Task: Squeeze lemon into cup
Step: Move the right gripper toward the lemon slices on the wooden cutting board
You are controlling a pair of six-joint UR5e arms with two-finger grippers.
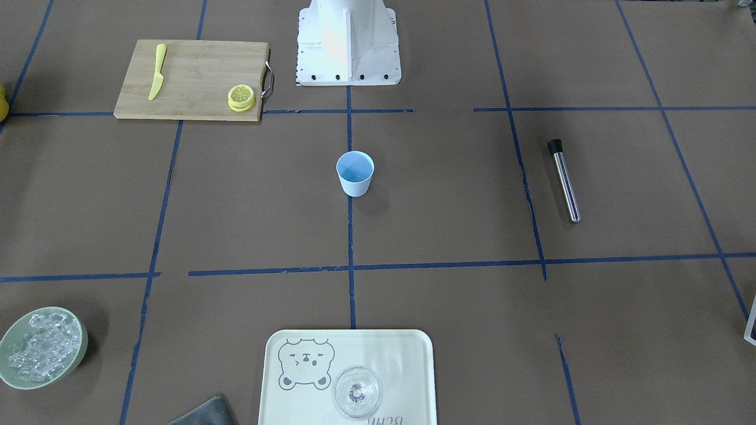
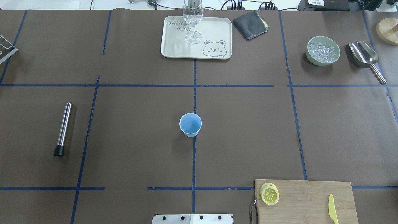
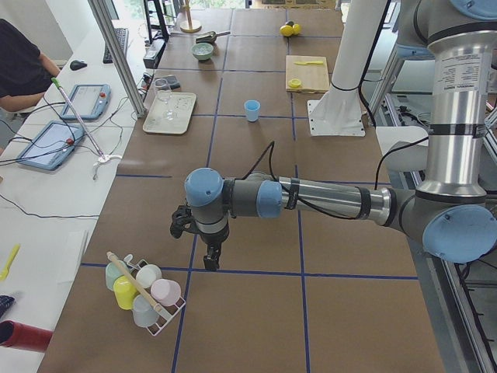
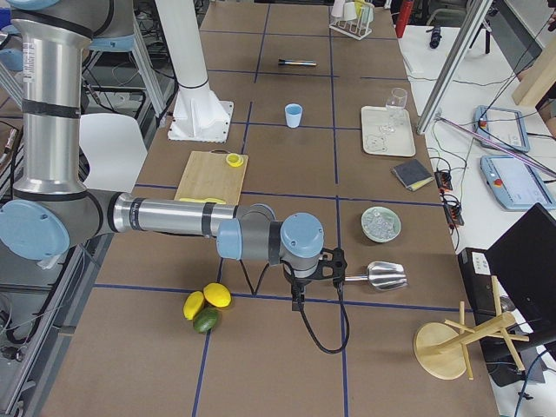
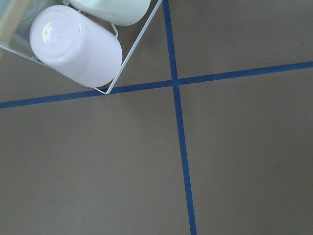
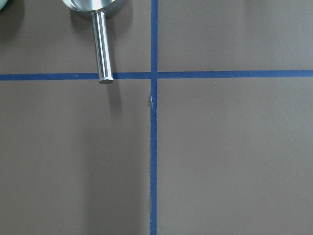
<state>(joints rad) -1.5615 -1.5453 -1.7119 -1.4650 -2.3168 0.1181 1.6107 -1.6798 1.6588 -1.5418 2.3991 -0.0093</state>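
The lemon [image 2: 269, 194], a round yellow slice with a pale segmented face, lies at the left end of the wooden cutting board [image 2: 307, 199], on the robot's right side near its base. The light-blue cup [image 2: 190, 124] stands upright at the table's middle, also seen as the cup [image 1: 355, 173]. My left gripper [image 3: 210, 263] hangs far off at the table's left end beside a cup rack; it is open. My right gripper [image 4: 297, 302] hangs at the right end near a steel scoop; it is open too. Neither wrist view shows fingers.
A yellow knife [image 2: 332, 213] lies on the board. A tray [image 2: 174, 46] with a clear glass [image 2: 192, 21], a grey cloth [image 2: 250, 20], a green bowl of ice [image 2: 322, 50] and a scoop [image 2: 365, 57] sit at the far side. A steel rod [image 2: 63, 129] lies left.
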